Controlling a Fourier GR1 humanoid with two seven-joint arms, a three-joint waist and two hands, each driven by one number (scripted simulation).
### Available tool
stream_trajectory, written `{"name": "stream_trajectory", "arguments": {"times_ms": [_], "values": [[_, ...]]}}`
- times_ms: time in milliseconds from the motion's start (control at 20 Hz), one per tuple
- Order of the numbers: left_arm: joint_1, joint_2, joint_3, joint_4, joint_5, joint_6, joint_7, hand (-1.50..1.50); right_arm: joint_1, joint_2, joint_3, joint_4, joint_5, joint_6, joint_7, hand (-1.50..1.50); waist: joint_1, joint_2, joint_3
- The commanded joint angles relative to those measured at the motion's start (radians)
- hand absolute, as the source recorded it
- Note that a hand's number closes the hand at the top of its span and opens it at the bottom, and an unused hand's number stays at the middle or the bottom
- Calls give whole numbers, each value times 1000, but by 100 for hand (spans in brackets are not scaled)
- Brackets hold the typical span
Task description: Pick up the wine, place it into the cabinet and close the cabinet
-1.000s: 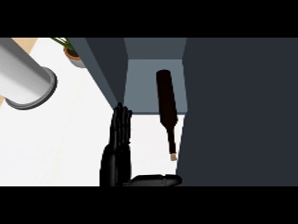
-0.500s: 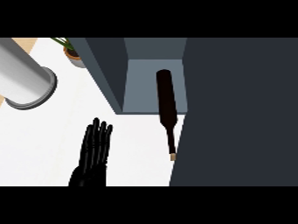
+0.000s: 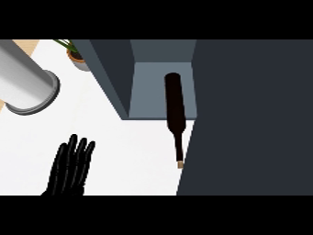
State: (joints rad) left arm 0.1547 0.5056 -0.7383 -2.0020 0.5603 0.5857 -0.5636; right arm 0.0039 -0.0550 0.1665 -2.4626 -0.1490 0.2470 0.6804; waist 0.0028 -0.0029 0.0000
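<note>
Wine bottle (image 3: 175, 108): lying base-first in the cabinet (image 3: 160, 91) — neck jutting out over the tabletop (image 3: 125, 151).
Left hand (image 3: 69, 169): in the air over the tabletop, fingers straight, holding nothing, well apart from the bottle.
Right hand: not showing.
Cabinet door (image 3: 260, 119): standing open.
Risk: door is likely catching the protruding neck on closing.
Writing: none showing.
</note>
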Motion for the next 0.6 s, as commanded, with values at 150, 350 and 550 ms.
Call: {"name": "stream_trajectory", "arguments": {"times_ms": [150,350,550], "values": [[80,117,167,-69,93,-101,-5,-150,109,54,127,-104,-133,-28,97,150,-1,-1,0],[137,131,245,-60,139,-157,-44,-150,125,55,212,-120,-151,-27,151,150,4,-1,-1],[136,172,350,-96,206,-188,-7,-150,58,55,388,-130,-18,-13,143,150,3,-4,-1]]}}
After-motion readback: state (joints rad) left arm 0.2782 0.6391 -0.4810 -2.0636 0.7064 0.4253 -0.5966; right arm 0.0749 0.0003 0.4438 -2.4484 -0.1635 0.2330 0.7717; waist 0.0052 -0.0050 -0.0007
